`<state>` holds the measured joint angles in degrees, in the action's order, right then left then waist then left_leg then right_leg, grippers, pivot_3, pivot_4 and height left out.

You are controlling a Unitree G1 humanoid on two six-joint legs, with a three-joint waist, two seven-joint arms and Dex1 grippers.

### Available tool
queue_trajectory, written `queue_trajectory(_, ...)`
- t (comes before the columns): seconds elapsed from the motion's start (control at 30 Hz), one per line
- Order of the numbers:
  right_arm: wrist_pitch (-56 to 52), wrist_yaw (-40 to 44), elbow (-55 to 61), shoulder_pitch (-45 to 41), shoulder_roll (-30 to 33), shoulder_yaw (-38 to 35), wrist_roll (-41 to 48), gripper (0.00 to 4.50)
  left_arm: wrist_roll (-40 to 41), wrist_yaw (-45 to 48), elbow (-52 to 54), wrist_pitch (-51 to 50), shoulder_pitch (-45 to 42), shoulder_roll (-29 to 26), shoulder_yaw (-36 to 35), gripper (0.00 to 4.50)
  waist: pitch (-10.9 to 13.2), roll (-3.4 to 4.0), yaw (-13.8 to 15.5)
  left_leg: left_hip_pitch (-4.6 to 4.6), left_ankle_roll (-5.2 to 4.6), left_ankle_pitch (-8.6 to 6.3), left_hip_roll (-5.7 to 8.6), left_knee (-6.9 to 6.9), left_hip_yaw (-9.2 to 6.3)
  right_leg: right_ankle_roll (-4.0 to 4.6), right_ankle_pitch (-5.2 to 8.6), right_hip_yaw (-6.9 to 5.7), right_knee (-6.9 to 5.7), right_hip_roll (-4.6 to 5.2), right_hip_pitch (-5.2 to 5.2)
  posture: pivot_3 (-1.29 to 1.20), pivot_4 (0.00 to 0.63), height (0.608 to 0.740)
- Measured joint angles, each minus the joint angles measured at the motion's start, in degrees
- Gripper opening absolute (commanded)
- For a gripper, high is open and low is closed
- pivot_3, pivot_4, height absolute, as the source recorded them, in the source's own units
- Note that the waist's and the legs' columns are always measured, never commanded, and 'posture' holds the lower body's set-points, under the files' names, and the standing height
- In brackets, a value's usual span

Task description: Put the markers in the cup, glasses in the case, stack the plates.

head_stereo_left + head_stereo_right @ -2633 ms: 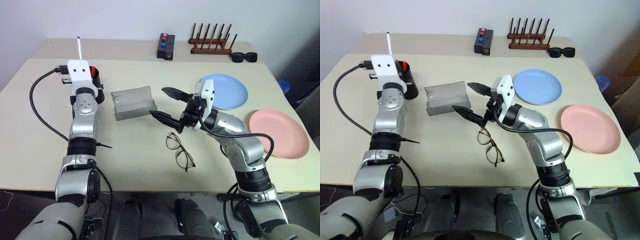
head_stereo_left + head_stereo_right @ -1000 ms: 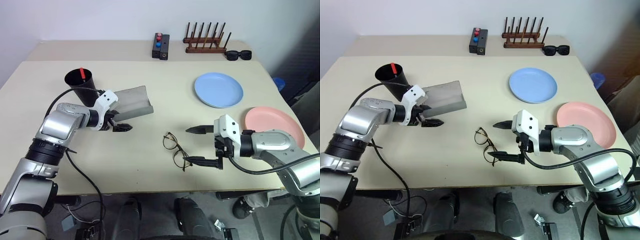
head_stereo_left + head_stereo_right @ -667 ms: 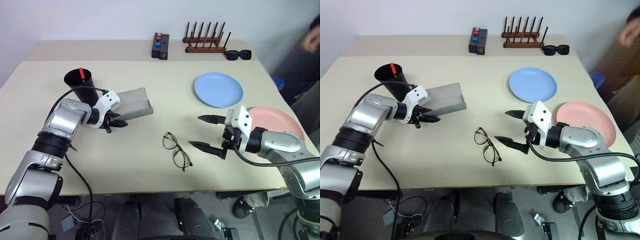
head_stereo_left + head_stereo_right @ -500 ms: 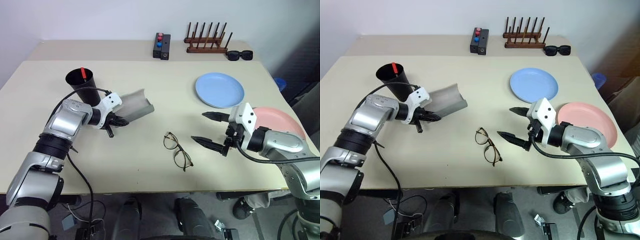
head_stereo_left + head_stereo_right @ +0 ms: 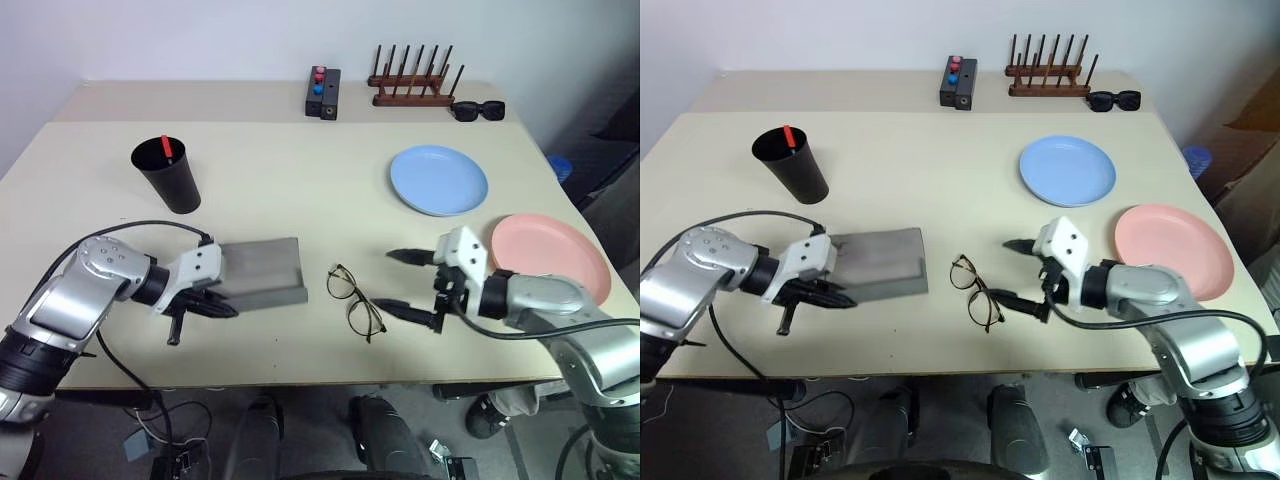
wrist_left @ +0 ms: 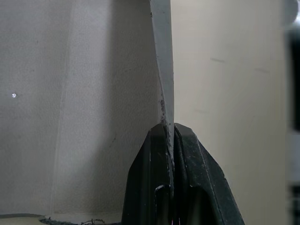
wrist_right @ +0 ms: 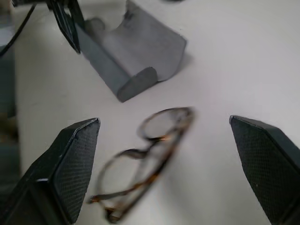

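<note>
Grey case (image 5: 258, 276); black cup (image 5: 167, 176) (red-capped marker (image 5: 166, 149)); blue plate (image 5: 438, 180), pink plate (image 5: 555, 253).

The robot's left arm reaches in low from the left side, forearm angled across toward the middle, its left gripper (image 5: 205, 305) pointing downward with both black fingers (image 6: 161, 154) pinched tight on a thin grey edge. The right arm bends in from the right side, wrist turned inward, the right gripper (image 5: 408, 283) held nearly level with its two fingers (image 7: 70, 164) spread wide, tips aimed toward the centre.
</note>
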<state>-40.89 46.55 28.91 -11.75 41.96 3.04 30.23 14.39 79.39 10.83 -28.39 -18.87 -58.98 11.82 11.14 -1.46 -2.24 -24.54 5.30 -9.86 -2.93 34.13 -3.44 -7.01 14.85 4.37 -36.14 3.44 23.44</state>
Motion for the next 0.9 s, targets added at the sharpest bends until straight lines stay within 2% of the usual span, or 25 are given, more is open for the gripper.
queue_trajectory(0.07,-5.33,-3.16,0.09,-1.04,-1.05,1.6,0.35,4.5,0.11,-0.16,2.25,1.43,2.4,-0.57,-0.68,0.04,0.0,0.0,0.03,-0.01,0.0,0.0,0.01,0.01,0.03,0.03,0.0,0.0,0.02,0.05,0.01,0.0,0.15,0.74)
queue_trajectory(0.17,-11.92,-6.85,0.15,-2.44,-2.39,2.94,0.56,4.5,0.93,0.01,4.27,1.32,4.59,-1.15,-1.31,0.95,0.0,0.0,0.02,-0.02,-0.01,-0.01,0.01,-0.01,0.05,0.05,0.01,-0.01,0.03,0.06,0.04,0.0,0.15,0.74)
queue_trajectory(0.27,-17.16,-10.1,0.12,-4.41,-5.06,2.99,1.5,4.5,1.07,-1.9,4.86,1.38,4.94,-0.1,-1.64,2.32,0.0,0.0,-0.03,-0.04,-0.02,-0.01,0.01,0.0,0.05,0.05,0.01,-0.01,0.0,0.03,0.06,0.0,0.15,0.74)
queue_trajectory(0.33,-20.05,-11.92,0.06,-6.05,-6.11,2.87,1.82,4.5,0.85,-4.55,4.78,1.52,4.56,1.63,-2.09,3.41,0.0,-0.01,0.01,-0.04,-0.02,-0.01,0.01,0.0,0.05,0.05,0.01,-0.01,0.0,0.03,0.05,0.0,0.15,0.74)
queue_trajectory(0.63,-27.96,-15.96,-0.06,-7.22,-8.4,2.1,3.31,4.5,2.6,-10.66,6.21,1.44,6.99,2.7,-8.64,3.41,0.0,0.0,-0.24,-0.05,-0.07,-0.04,0.0,-0.02,0.05,0.03,0.02,-0.01,0.0,0.01,0.07,0.0,0.15,0.74)
queue_trajectory(0.7,-29.15,-16.77,-0.05,-7.29,-8.86,2.07,3.47,3.98,2.71,-11.54,6.99,1.44,8.63,2.9,-9.4,3.46,0.0,0.0,-0.26,-0.05,-0.07,-0.04,0.0,-0.02,0.05,0.03,0.02,-0.01,0.0,0.01,0.08,0.0,0.15,0.74)
queue_trajectory(0.77,-30.27,-17.71,-0.05,-7.4,-9.74,2.03,3.76,3.23,3.32,-12.47,7.71,1.42,10.14,3.34,-10.29,3.46,0.0,0.0,-0.25,-0.05,-0.07,-0.04,0.0,-0.02,0.05,0.03,0.02,-0.01,0.0,0.01,0.07,0.0,0.15,0.74)
queue_trajectory(0.9,-31.73,-18.97,-0.06,-8.09,-10.99,1.51,3.96,1.07,4.5,-13.97,8.58,0.97,11.42,3.73,-11.6,3.46,0.0,0.0,-0.18,-0.05,-0.07,-0.04,0.0,-0.01,0.05,0.03,0.01,-0.01,0.0,0.01,0.06,0.0,0.15,0.74)
